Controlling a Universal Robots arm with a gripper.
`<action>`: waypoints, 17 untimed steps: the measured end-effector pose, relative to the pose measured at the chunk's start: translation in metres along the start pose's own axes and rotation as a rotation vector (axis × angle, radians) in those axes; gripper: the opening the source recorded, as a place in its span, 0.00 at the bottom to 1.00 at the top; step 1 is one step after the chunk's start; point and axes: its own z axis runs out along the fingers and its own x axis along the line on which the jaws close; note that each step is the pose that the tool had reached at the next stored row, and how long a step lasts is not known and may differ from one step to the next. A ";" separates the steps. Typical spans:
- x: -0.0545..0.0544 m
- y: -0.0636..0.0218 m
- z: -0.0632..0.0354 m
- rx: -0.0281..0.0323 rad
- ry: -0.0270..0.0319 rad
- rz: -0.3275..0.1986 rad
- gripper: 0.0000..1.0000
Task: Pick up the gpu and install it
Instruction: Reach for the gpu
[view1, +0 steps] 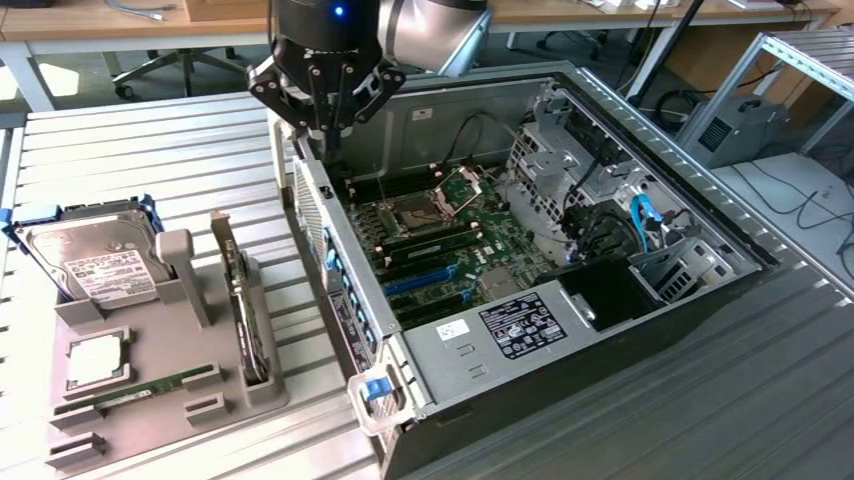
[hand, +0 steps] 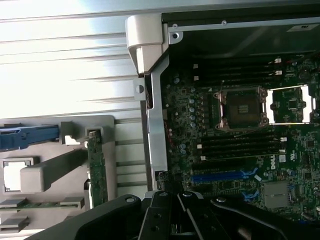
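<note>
exterior view first: the gripper (view1: 326, 122) hangs over the far corner of the open computer case (view1: 561, 400), on the exterior view's left side of it, right above the case's rear wall. fingers are clenched together, pointing down, and there's nothing between them. inside the case the motherboard (view1: 454, 240) lies exposed. over on the exterior view's left, well apart from the gripper, sits the grey holder (view1: 174, 350) on the slatted table. the gpu (view1: 240, 300) stands on its edge in the holder's slot closest to the case, untouched. the hard drive (view1: 91, 262) leans in the far part of the holder, and the memory stick (view1: 150, 384) stands on its long edge in the near part.

wrist view now: the gripper's (hand: 172, 217) dark linkage sits in the foreground, drawn in tight. the gpu (hand: 96, 167) shows as a thin green strip upright in the holder (hand: 50, 172), just outside the case wall (hand: 155, 135). past that wall, the motherboard (hand: 235, 145) with the open cpu socket (hand: 242, 107) and a blue slot (hand: 220, 176).
</note>
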 end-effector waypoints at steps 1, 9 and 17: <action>0.000 0.0000 0.0000 0.0000 0.0000 0.000 0.11; 0.004 -0.0003 -0.0001 0.0005 0.0000 0.000 0.11; 0.007 -0.0005 -0.0002 0.0012 -0.0001 0.000 0.11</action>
